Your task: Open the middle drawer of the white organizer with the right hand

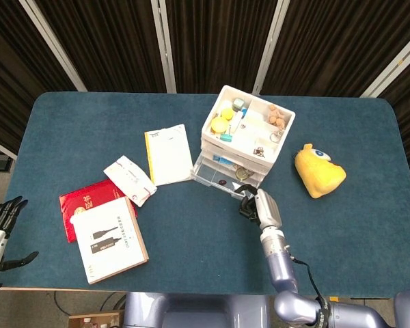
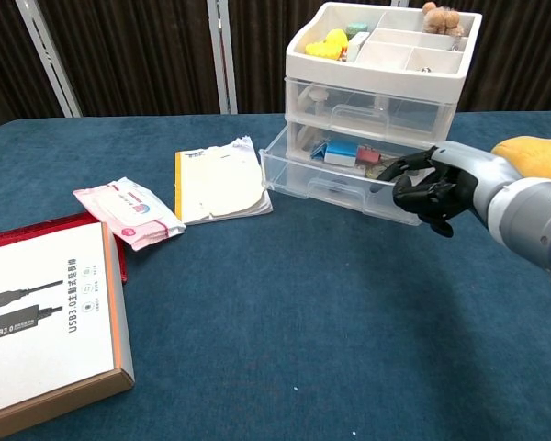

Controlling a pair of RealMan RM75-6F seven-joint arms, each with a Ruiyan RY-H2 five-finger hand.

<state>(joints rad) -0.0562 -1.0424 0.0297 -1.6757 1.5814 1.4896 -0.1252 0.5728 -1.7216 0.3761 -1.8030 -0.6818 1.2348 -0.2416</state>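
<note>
Fingers [image 2: 421, 188] of the right hand [image 2: 441, 188] are hooking the clear plastic drawer [image 2: 335, 179], pulled out at seven o'clock from the white organizer [image 2: 386, 55]; light, slippery, best taken by its front lip.

The head view looks down from high up and sees the whole blue cloth-covered table [image 1: 89, 123]. The chest view sits low and close, looking straight ahead across it. Both show the white plastic drawer organizer [image 1: 242, 137] [image 2: 376, 83] and the white paper notepad [image 1: 169, 154] [image 2: 219, 182].
</note>
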